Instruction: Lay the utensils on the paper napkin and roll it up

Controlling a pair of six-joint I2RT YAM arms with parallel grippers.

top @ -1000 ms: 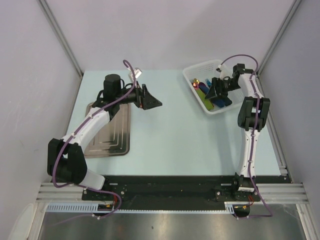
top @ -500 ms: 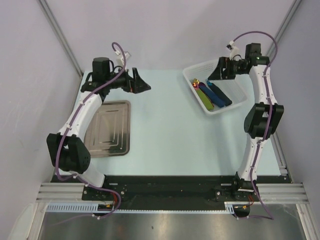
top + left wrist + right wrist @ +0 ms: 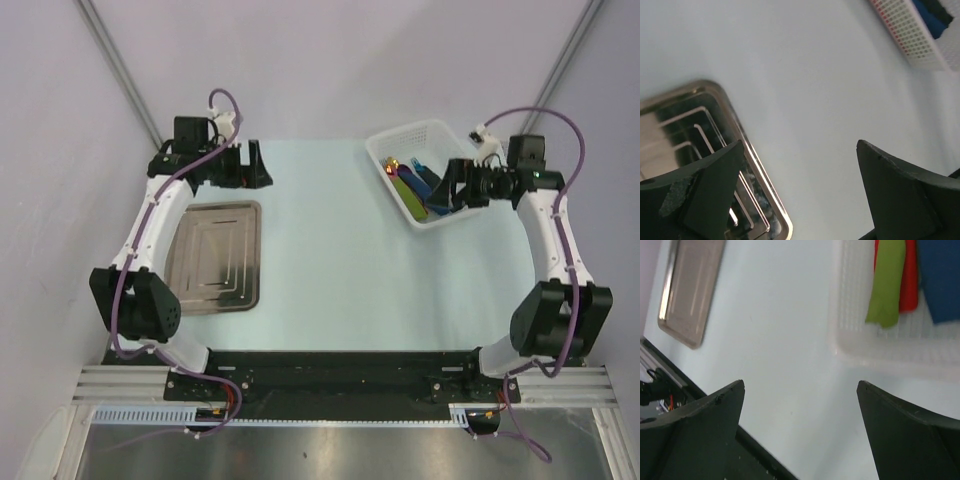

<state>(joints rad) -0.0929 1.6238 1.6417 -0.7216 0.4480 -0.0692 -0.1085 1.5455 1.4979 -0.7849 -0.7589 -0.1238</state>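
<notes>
A rolled olive-green paper napkin lies in the white basket, and no slim dark utensils show in any view. My left gripper [image 3: 256, 165] is open and empty, held above the table's far left, just beyond the silver metal tray [image 3: 215, 262]. In the left wrist view its jaws [image 3: 800, 145] stand wide apart over the tray's corner [image 3: 756, 167]. My right gripper [image 3: 452, 187] is open and empty at the right side of the white basket [image 3: 400, 135]. In the right wrist view its jaws [image 3: 801, 383] stand wide apart over bare table.
The white basket [image 3: 875, 351] holds the green napkin [image 3: 886, 282], a blue piece [image 3: 940, 280] and a red piece [image 3: 910, 282] with a gold tip [image 3: 391, 163]. The basket also shows in the left wrist view [image 3: 905, 35]. The tray [image 3: 690, 290] is bare. Grey walls close in both sides.
My left arm has swung back and to the left, off the tray. My right arm has risen from the basket and come round to its right side. Both grippers stay open.
</notes>
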